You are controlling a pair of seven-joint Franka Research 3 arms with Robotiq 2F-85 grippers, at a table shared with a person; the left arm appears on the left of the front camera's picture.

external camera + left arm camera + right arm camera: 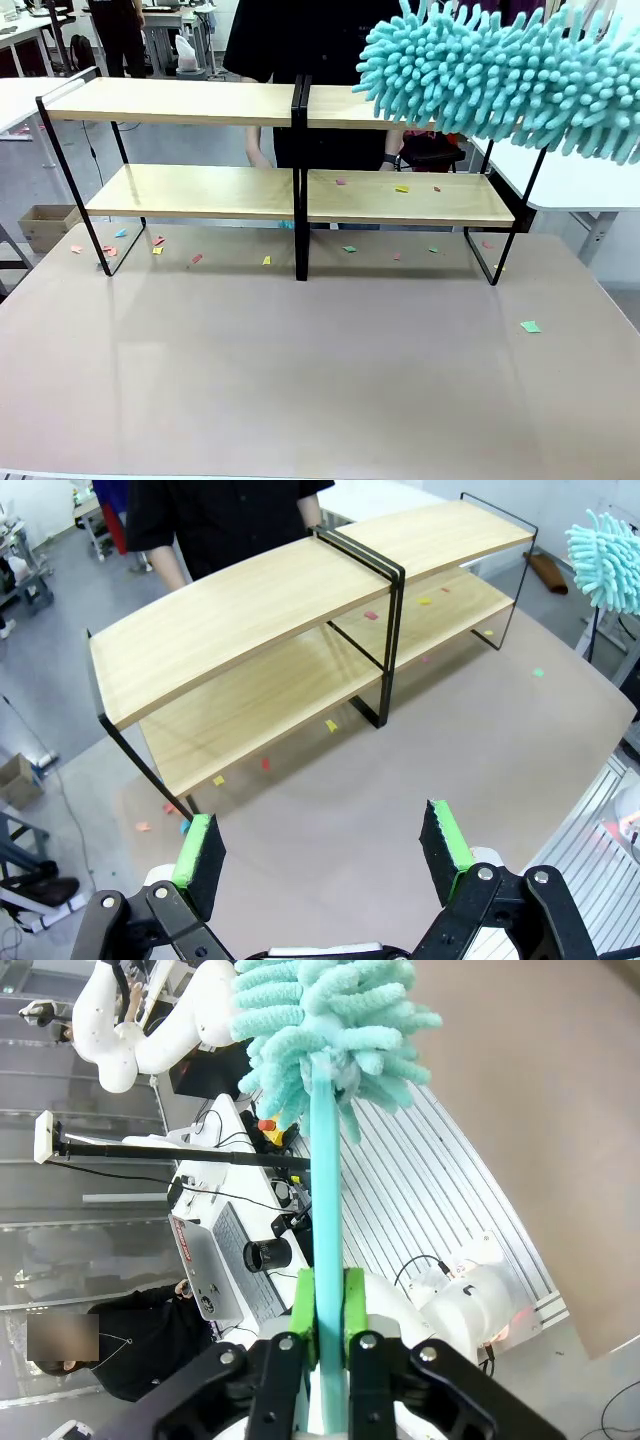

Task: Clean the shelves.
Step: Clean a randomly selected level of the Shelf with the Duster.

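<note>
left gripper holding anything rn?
No, the left gripper has its jaws wide open, with nothing between the green pads.

beige worktop (pixel 300 390) carries the shelves (pixel 200 192) along its far side. small coloured paper scraps (pixel 530 326) lie on worktop under and near them; a few on lower right board.

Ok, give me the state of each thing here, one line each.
shelves: upright, lower right board littered.
paper scraps: loose on that board and the table.
duster: handle clamped, head raised by the top right board.
left gripper: open, empty.
right gripper: shut on the duster.
</note>
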